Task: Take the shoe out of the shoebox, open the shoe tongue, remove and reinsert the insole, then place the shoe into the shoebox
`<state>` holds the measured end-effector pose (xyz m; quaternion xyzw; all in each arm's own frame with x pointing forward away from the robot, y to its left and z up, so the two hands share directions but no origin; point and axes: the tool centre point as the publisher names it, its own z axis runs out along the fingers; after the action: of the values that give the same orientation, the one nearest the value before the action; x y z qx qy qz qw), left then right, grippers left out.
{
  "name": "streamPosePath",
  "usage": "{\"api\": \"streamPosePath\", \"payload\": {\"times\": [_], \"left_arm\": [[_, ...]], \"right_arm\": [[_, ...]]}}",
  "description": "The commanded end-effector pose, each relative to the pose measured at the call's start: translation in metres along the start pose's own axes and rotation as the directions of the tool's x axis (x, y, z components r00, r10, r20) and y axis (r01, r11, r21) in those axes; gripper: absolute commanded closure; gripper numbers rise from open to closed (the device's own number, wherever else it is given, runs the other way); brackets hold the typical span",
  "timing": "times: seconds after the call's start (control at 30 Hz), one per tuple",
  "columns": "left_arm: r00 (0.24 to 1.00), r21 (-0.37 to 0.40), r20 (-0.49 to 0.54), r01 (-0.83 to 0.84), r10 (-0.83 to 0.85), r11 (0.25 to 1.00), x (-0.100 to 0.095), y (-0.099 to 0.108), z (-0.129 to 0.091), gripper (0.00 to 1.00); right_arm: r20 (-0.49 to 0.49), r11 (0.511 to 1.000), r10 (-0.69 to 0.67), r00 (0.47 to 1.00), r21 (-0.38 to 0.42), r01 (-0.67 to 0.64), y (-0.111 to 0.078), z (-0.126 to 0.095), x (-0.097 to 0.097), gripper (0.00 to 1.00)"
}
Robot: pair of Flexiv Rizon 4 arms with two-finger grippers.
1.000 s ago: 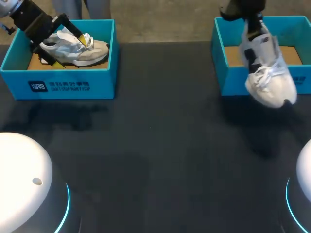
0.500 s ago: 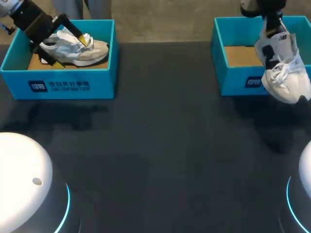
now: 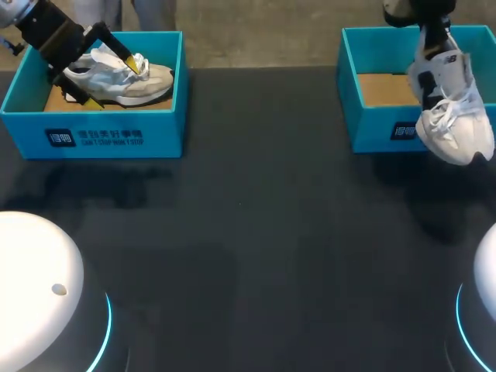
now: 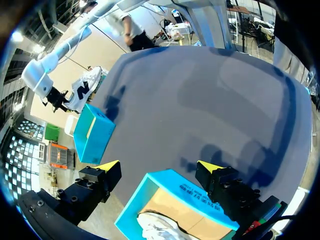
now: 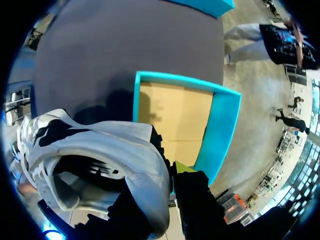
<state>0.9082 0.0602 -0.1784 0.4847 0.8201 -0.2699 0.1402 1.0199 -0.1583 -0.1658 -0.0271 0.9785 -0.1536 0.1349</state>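
Right now the white shoe (image 3: pixel 449 108) with black side panels hangs toe-down from my right gripper (image 5: pixel 167 172), off the table (image 3: pixel 248 232). The head view shows it crossing the front wall of the right shoebox (image 3: pixel 353 93), near that box's right end. Its laces face me and its heel is up at the fingers. The jaws are closed on the heel collar. In the right wrist view one yellow tip sits just outside the collar, while the other finger is hidden by the shoe. That view also looks past the shoe to the teal box and its brown cardboard floor.

Well apart, at the table's far left corner, the left shoebox (image 3: pixel 101 136) holds a grey-and-white shoe (image 3: pixel 124 81) lying on its sole, toe pointing right. My left gripper (image 3: pixel 115 84) is over that box with its jaws spread wide. One tip is by the laces and the other near the front wall, and from the left wrist view I see neither pressing on the shoe.
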Motion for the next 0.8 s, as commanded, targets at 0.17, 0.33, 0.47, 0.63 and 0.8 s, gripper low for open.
{"api": "streamPosePath", "payload": {"times": [0.17, 0.33, 0.47, 0.63, 0.8], "left_arm": [[1.0, -0.001, -0.004, 0.0, 0.0, 1.0, 0.0, 0.0, -0.001, 0.0], [1.0, -0.001, -0.004, 0.0, 0.0, 1.0, 0.0, 0.0, -0.001, 0.0], [1.0, -0.001, -0.004, 0.0, 0.0, 1.0, 0.0, 0.0, -0.001, 0.0], [1.0, -0.001, -0.004, 0.0, 0.0, 1.0, 0.0, 0.0, -0.001, 0.0], [1.0, -0.001, -0.004, 0.0, 0.0, 1.0, 0.0, 0.0, -0.001, 0.0]], "right_arm": [[-0.002, 1.0, 0.0, 1.0, 0.025, 0.0, -0.023, 0.004, -0.012, 1.0], [-0.013, 0.999, -0.001, 1.0, 0.037, 0.001, -0.037, 0.013, -0.021, 1.0], [-0.018, 0.999, 0.018, 1.0, 0.038, -0.017, -0.047, 0.021, -0.028, 1.0], [-0.024, 0.998, 0.034, 0.999, 0.051, -0.033, -0.065, 0.03, -0.031, 1.0], [-0.025, 0.997, 0.057, 0.998, 0.045, -0.056, -0.091, 0.032, -0.028, 1.0]]}}
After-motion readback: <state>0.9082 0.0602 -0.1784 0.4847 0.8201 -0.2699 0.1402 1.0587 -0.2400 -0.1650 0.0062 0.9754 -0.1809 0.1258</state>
